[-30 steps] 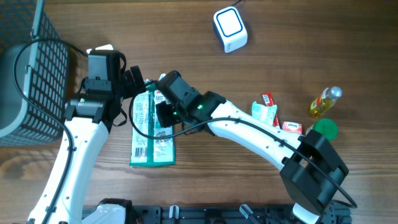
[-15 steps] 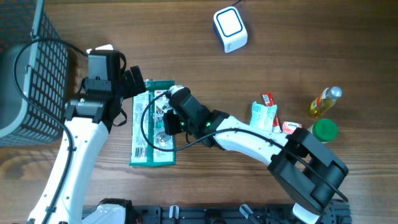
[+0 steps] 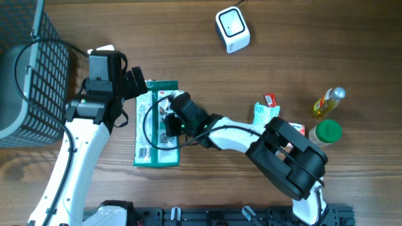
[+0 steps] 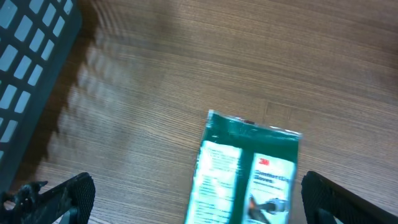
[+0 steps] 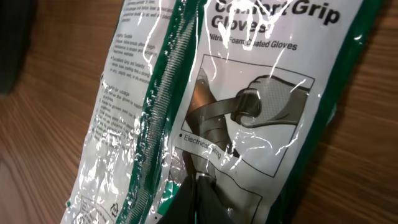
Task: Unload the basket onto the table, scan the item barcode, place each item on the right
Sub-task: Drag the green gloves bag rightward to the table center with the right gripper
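The item is a flat green and white glove package (image 3: 156, 122) lying on the wooden table, seen close in the right wrist view (image 5: 249, 93) and the left wrist view (image 4: 249, 174). My right gripper (image 3: 169, 123) is shut, its joined fingertips (image 5: 200, 182) pressing on the package's clear film near the printed glove picture. At the package's far end, my left gripper (image 3: 139, 86) hovers open, with its two black fingers (image 4: 62, 196) wide apart on either side of that end and nothing held. A white and blue scanner (image 3: 232, 29) stands at the back. No barcode is readable.
A dark wire basket (image 3: 31, 75) fills the left edge. On the right lie small snack packets (image 3: 267, 110), a yellow bottle (image 3: 328, 103) and a green-lidded jar (image 3: 328, 132). Bare wood separates the package from the scanner.
My right gripper has come down from above onto the package while the arm folded in from the right. The package shifted slightly right. The left arm stayed put, open.
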Motion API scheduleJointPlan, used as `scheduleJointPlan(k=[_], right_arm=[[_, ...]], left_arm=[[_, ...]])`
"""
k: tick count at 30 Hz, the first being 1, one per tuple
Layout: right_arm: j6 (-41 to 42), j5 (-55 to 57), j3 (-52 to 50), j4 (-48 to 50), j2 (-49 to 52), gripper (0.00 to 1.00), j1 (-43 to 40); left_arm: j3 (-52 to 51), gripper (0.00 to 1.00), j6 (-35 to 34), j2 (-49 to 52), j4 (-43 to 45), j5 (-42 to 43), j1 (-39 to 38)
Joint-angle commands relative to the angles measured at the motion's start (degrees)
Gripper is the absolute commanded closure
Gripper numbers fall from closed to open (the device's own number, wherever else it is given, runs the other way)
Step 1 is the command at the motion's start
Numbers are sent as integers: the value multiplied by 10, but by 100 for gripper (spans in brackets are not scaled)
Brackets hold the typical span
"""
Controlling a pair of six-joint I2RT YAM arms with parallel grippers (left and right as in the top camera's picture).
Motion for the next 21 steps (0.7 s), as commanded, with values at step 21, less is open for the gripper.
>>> scheduleJointPlan(k=[21], right_arm=[[-121, -26, 14, -349, -239, 63, -181]], left_arm=[[7, 0, -9, -2, 2, -3, 2]])
